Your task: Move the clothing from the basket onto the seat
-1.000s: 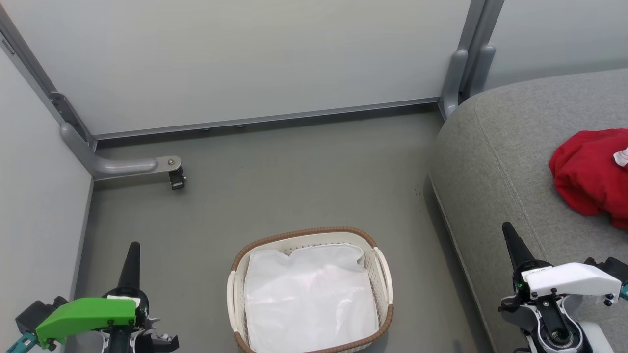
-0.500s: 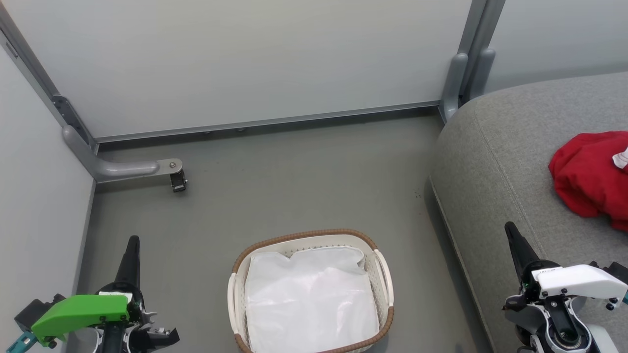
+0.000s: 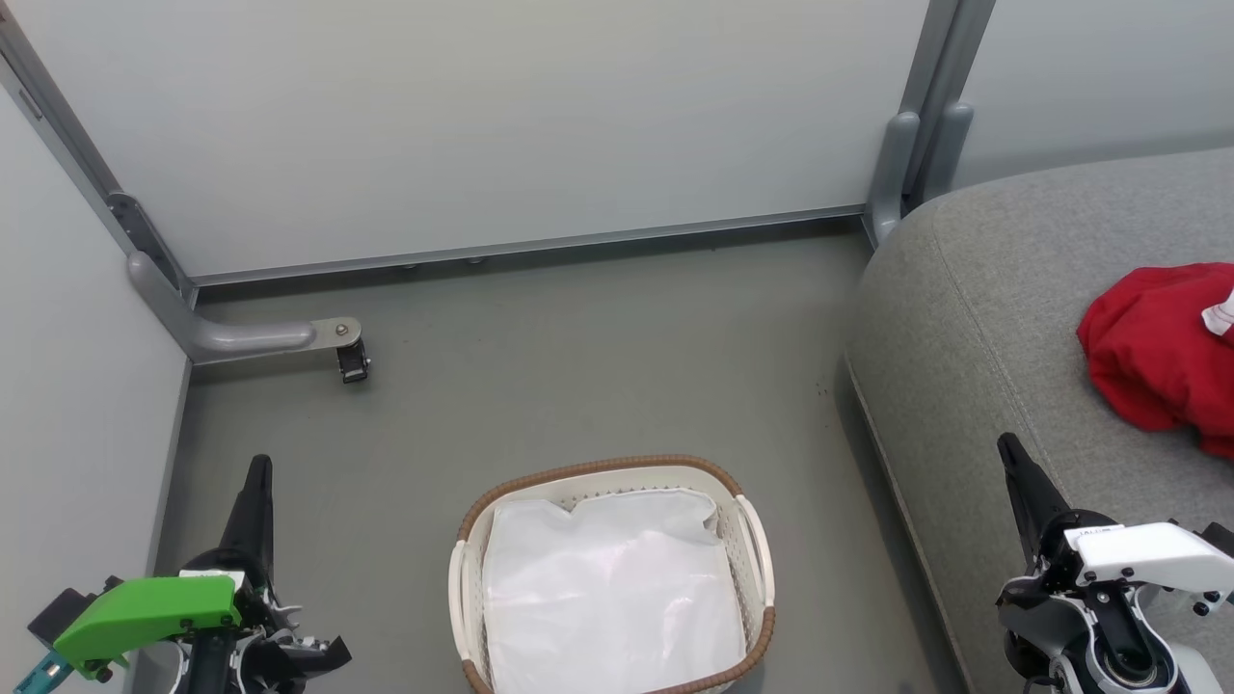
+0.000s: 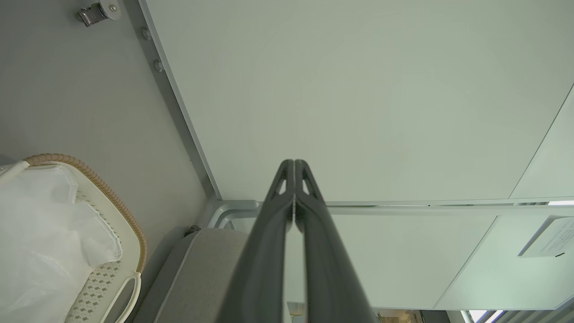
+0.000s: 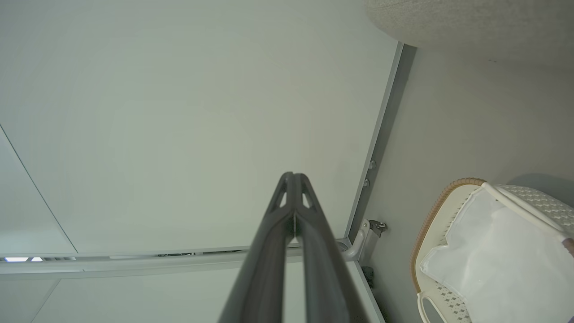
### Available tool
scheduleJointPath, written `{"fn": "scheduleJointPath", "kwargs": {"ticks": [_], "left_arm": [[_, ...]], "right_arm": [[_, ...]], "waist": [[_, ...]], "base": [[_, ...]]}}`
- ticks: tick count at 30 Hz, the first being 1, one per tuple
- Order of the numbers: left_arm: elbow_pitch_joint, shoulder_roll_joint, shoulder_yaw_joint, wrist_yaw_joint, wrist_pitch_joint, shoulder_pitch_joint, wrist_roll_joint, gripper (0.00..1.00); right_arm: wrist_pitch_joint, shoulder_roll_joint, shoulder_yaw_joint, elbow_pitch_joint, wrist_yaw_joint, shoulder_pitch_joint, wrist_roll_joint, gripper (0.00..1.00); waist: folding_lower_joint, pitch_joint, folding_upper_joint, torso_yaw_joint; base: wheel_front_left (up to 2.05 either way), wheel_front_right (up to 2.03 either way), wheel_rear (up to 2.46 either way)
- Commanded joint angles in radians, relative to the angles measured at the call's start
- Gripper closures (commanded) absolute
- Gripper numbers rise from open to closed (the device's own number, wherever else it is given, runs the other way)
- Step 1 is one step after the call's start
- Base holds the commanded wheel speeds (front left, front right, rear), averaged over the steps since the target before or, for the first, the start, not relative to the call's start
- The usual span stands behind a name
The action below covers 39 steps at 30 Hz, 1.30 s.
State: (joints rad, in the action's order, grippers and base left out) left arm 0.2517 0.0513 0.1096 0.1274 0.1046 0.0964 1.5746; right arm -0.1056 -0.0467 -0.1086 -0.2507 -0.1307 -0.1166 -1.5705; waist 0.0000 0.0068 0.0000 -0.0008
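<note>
- The red clothing (image 3: 1157,357) looks light, soft and limp. Judging by its crumpled folds, it will sag from any pinch and is unlikely to slide out of a firm grip.
- The best hold is probably a raised ridge on top of the heap, taken deep into the cloth rather than at a thin edge.
- It lies bunched on the grey sofa seat (image 3: 974,318), at the right border of the head view and partly cut off there, well apart from the laundry basket (image 3: 598,469) on the floor.
- It is bright, matte red and heavily rumpled, with a small white label (image 3: 1222,313) on its right side. I cannot tell whether the heap is one garment or two.
- A white liner sheet (image 3: 612,598) covers the basket's inside.
- The left gripper (image 4: 294,163) and right gripper (image 5: 293,176) are both clenched, fingers pressed together, grasping nothing.
</note>
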Motion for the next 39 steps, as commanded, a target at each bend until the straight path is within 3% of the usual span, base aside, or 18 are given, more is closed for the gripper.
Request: {"fn": "scheduleJointPath", "kwargs": {"ticks": [1,39], "left_arm": [[-0.006,-0.001,0.005,0.006,0.008,0.02,0.02,1.0],[-0.009,-0.001,0.006,0.006,0.013,0.016,0.04,1.0]], "right_arm": [[-0.006,-0.006,-0.005,0.006,0.0,0.013,-0.022,1.0],[-0.012,-0.006,-0.008,0.009,0.0,0.014,-0.044,1.0]], "waist": [[0.0,-0.001,0.0,0.0],[0.0,-0.004,0.0,0.001]], "base": [[0.0,0.0,0.0],[0.0,0.0,0.0]]}}
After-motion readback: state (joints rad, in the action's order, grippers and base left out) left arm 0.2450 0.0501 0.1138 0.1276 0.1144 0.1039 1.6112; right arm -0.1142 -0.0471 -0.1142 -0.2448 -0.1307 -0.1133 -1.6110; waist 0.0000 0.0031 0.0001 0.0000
